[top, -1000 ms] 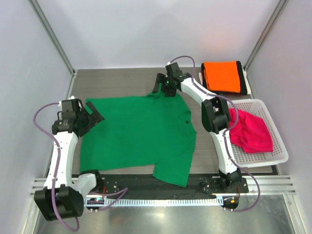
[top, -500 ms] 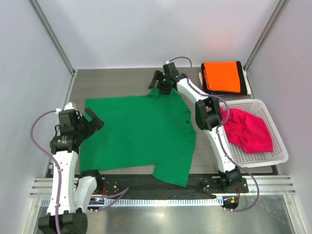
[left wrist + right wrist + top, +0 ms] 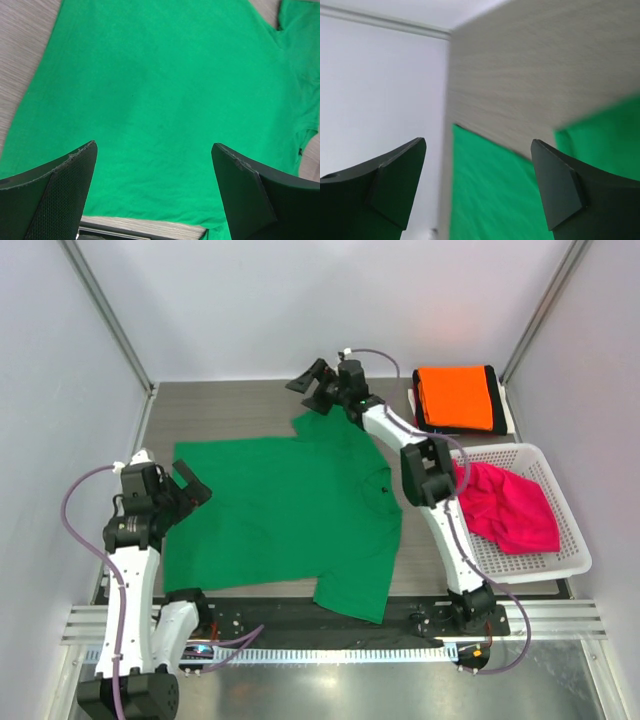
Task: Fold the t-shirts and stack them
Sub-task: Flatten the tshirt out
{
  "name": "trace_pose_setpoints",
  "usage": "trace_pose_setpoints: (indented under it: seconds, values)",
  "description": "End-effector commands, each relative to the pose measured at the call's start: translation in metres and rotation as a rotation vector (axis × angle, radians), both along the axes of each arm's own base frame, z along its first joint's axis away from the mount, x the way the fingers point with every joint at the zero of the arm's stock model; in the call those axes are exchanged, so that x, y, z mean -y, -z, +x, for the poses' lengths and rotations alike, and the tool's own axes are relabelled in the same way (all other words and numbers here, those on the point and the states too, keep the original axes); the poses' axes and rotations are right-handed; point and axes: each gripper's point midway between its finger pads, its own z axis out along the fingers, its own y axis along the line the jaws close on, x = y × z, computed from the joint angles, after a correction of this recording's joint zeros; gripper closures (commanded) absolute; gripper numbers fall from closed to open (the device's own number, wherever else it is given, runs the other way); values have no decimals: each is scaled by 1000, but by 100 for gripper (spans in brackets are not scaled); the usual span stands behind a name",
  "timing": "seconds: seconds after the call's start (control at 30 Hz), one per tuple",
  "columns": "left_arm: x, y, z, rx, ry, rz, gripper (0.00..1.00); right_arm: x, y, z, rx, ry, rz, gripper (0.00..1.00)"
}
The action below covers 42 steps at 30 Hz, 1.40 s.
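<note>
A bright green t-shirt (image 3: 290, 510) lies spread flat on the table; it fills the left wrist view (image 3: 165, 100) and shows blurred in the right wrist view (image 3: 500, 195). My left gripper (image 3: 190, 483) is open and empty over the shirt's left hem edge. My right gripper (image 3: 308, 386) is open and empty above the bare table just beyond the shirt's far sleeve (image 3: 318, 426). A folded orange t-shirt (image 3: 456, 397) lies on a folded black one (image 3: 497, 400) at the back right. A magenta-pink t-shirt (image 3: 510, 506) lies crumpled in the basket.
A white mesh basket (image 3: 560, 560) stands at the right, beside the right arm. White walls enclose the table at the back and both sides. A metal rail (image 3: 330, 625) runs along the near edge.
My right gripper has lifted off the shirt's far sleeve and swung left and back. My left gripper has barely moved and stays open.
</note>
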Motion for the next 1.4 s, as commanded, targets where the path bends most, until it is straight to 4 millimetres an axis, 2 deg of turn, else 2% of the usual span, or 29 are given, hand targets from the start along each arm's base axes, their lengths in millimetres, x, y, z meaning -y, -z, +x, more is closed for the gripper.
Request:
trace_pose_setpoints:
  seconds: [0.0,0.03,0.07,0.1,0.13,0.17,0.2,0.27,0.3,0.37,0.4,0.43,0.47,0.5,0.53,0.6,0.63,0.73,0.77,0.8,0.87,0.93,0.97,1.1,1.17,1.23,1.27,1.33,1.37]
  values:
    - [-5,7,12,-25,-6,15,3,62,-79,-38,179,81,-313,7]
    - [-5,10,15,-35,-5,12,3,77,-69,-41,170,128,-401,7]
    - [-6,19,20,-70,-5,8,3,95,-50,-54,129,126,-525,7]
    - [-7,18,28,-63,-16,-2,3,107,-29,-66,80,126,-594,6]
    - [-8,22,34,-74,-25,-7,3,115,-30,-76,74,121,-627,7]
    - [-8,26,40,-81,-33,-17,3,122,-17,-84,43,107,-666,7]
    - [-11,35,53,-103,-44,-25,4,126,3,-95,9,77,-696,8]
    - [-15,45,67,-124,-76,-36,4,121,18,-107,-14,15,-690,10]
    - [-18,59,79,-173,-88,-47,4,120,29,-113,-42,-9,-685,11]
    - [-22,68,99,-193,-116,-66,5,115,47,-115,-73,-42,-678,12]
    - [-25,61,116,-177,-123,-77,6,112,50,-113,-76,-51,-671,12]
    - [-26,81,126,-230,-135,-88,6,111,53,-111,-74,-57,-671,12]
    - [-28,83,136,-235,-140,-90,7,110,67,-108,-94,-67,-682,12]
    - [-30,73,154,-208,-140,-92,7,108,63,-100,-79,-60,-674,12]
    - [-31,93,162,-264,-138,-96,8,105,67,-99,-84,-74,-663,12]
    - [-35,88,186,-257,-129,-95,8,108,79,-88,-102,-69,-657,12]
    - [-36,104,190,-303,-127,-92,8,110,82,-86,-115,-69,-651,12]
    - [-40,113,206,-321,-120,-79,8,127,102,-79,-164,-41,-658,12]
    - [-41,128,208,-354,-123,-81,8,132,108,-77,-176,-33,-667,12]
    - [-41,129,215,-350,-119,-82,9,144,118,-74,-201,-16,-675,12]
    - [-38,149,217,-393,-111,-104,9,159,129,-70,-227,15,-688,12]
    - [-35,154,227,-395,-105,-119,10,178,142,-65,-262,46,-695,12]
    - [-32,167,228,-419,-99,-127,10,185,146,-62,-270,58,-703,12]
    - [-20,172,254,-404,-56,-118,11,208,152,-48,-280,102,-717,12]
    - [-14,178,260,-422,-38,-115,11,218,158,-42,-292,124,-722,11]
    - [-7,183,273,-419,-28,-125,11,225,152,-29,-281,146,-720,11]
    - [-5,176,285,-391,-20,-129,11,230,157,-25,-292,155,-717,11]
    - [-1,183,295,-391,-10,-133,11,232,146,-9,-265,169,-700,11]
    - [5,175,303,-379,-1,-133,11,231,133,1,-241,181,-692,11]
